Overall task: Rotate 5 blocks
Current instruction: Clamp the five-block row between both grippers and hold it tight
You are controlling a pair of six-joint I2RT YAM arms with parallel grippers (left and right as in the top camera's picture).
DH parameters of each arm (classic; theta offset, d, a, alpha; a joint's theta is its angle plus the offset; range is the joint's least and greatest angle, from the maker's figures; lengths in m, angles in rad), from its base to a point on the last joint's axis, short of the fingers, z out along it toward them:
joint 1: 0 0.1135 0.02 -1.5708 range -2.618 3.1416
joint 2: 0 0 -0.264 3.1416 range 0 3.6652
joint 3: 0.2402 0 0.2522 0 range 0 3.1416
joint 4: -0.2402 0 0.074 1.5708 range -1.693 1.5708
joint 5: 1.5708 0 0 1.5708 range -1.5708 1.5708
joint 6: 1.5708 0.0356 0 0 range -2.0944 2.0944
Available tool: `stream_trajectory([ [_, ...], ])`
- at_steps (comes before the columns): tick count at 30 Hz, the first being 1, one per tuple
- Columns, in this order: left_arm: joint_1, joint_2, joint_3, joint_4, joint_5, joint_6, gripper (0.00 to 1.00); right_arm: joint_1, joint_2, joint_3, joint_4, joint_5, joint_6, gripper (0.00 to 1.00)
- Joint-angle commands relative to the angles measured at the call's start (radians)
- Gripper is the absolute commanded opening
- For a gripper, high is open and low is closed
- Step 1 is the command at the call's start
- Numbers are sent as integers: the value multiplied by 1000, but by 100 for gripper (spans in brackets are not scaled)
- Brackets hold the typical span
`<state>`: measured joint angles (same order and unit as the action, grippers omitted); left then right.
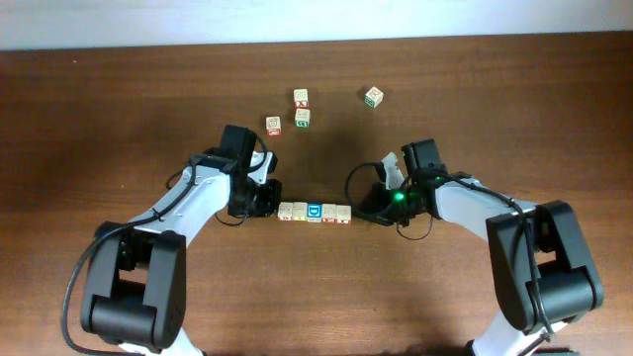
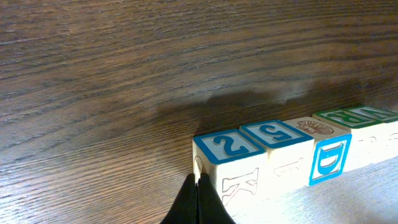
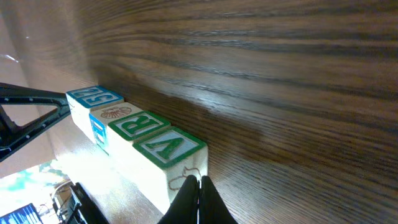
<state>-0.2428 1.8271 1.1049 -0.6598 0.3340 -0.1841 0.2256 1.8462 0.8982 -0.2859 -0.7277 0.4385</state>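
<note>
Finds the five blocks point(image 1: 315, 213) lined up face to face in one straight row near the middle of the table point(image 1: 119, 119), between the two arms. Reads along the row, in the left wrist view, two tops with blue numerals, then a pale top with a red shell-like drawing, then green-lettered tops. Notes the third block point(image 2: 330, 160), the shell-topped one, with a blue side face bearing a white D. Shows the left gripper point(image 2: 198, 198) pressed fully together, fingertips meeting in a single dark point, pinching nothing, tip set against the lower edge of the left end block point(image 2: 227, 165). Shows the right gripper point(image 3: 199, 198) likewise pressed together and holding nothing, tip touching the bottom of the opposite end block point(image 3: 171, 152), the one with a green A on top. Places both closed tips low, at table level, one at each end of the row. Counts four loose cubes point(image 1: 301, 98) farther back on the table, well apart from the row, three clustered and one toward the right arm's side.
</note>
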Motion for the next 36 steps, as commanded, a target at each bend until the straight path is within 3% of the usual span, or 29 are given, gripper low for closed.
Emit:
stream_trajectory([
  [1, -1, 8, -8, 5, 19, -13, 0, 31, 12, -7, 23, 3, 0, 4],
  [15, -1, 8, -8, 30, 19, 21, 0, 30, 12, -7, 10, 5, 8, 4],
  [17, -1, 8, -8, 30, 19, 21, 0, 29, 12, -7, -19, 51, 77, 4],
  [36, -1, 8, -8, 38, 18, 48, 0, 29, 12, -7, 6, -21, 10, 4],
])
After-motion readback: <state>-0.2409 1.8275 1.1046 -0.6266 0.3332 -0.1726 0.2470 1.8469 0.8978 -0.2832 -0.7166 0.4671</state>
